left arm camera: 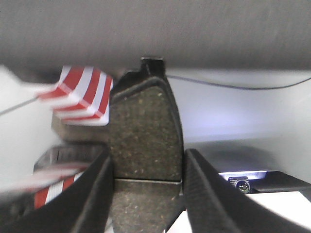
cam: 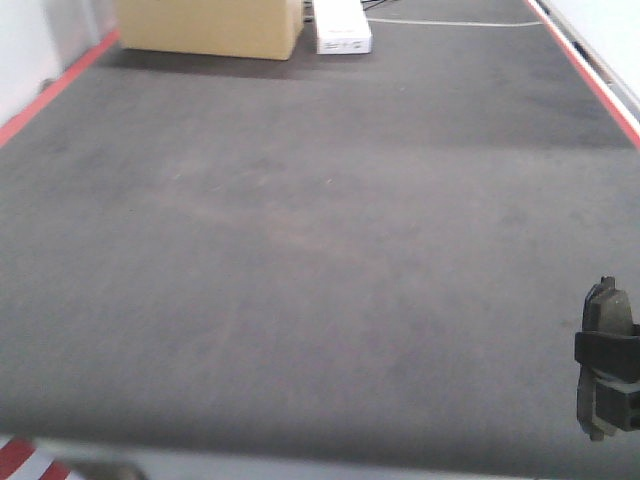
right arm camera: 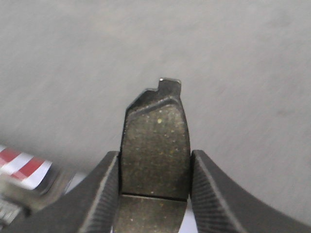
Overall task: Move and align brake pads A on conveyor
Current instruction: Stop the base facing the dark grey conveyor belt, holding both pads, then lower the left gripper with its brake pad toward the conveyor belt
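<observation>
Exterior front-facing view takes in the full width of the conveyor (cam: 300,250). Its dark felt-like belt runs away between red edges to a cardboard box (cam: 210,25) and a white carton (cam: 342,27) at the far end, with a white cable (cam: 460,22) trailing beside them. Only one pad shows here, the right-hand pad (cam: 605,305). It sits at the right border near the front of the belt, partly cut off, with the right gripper (cam: 606,355) crossing its middle as a black band. Its long axis runs near-to-far along the belt. The left arm is outside this view.

Right wrist-mounted view gives the grip in close-up. The gripper is clamped on that pad, ribbed black fingers (right arm camera: 99,194) pressed to its two long sides, tips reaching just past the cross groove. The speckled friction face is turned to the camera. The pad points straight away from the wrist, with its backing-plate tab at the far tip. Belt fills the background, and the pad is held well clear of it. A red-and-white striped marker (right arm camera: 22,167) lies at lower left.

Left wrist-mounted view shows the left gripper (left arm camera: 146,162) clamped on the left-hand pad (left arm camera: 145,126) the same way, tab outward and long axis in line with the fingers. Around it are a pale surface (left arm camera: 243,111) and striped blocks (left arm camera: 82,94). The belt fills only the top of the picture, beyond the pad's tip.
</observation>
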You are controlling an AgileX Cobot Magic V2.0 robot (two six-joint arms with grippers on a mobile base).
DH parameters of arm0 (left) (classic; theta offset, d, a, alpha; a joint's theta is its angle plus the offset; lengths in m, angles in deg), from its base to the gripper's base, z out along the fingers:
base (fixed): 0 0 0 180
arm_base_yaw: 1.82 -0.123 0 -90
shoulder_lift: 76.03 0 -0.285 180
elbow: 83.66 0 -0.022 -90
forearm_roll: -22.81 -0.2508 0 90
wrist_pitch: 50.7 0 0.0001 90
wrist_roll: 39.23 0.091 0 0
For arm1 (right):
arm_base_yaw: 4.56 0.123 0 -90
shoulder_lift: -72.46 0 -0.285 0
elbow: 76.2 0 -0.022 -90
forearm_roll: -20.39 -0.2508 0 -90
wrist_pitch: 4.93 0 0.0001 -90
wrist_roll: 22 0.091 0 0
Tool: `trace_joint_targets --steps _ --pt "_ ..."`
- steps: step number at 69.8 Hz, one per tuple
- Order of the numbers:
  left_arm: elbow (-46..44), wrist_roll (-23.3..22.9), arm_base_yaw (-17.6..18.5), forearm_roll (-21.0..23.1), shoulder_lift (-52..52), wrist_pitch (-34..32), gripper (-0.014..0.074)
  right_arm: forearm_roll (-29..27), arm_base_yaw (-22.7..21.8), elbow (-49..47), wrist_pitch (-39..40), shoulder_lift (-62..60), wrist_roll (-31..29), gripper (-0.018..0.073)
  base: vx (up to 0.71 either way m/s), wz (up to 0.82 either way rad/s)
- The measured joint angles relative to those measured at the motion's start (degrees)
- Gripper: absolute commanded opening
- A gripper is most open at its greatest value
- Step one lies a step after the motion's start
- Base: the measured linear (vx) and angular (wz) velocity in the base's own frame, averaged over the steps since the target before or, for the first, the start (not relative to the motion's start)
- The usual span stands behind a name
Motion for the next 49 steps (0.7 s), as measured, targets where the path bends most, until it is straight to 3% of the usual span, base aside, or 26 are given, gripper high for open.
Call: trace_joint_targets --steps 49 --pt "0.0 0.0 0.0 0.0 0.0 0.0 -0.0006 0.0 0.0 0.0 0.0 0.0 0.0 -0.0004 0.19 -0.16"
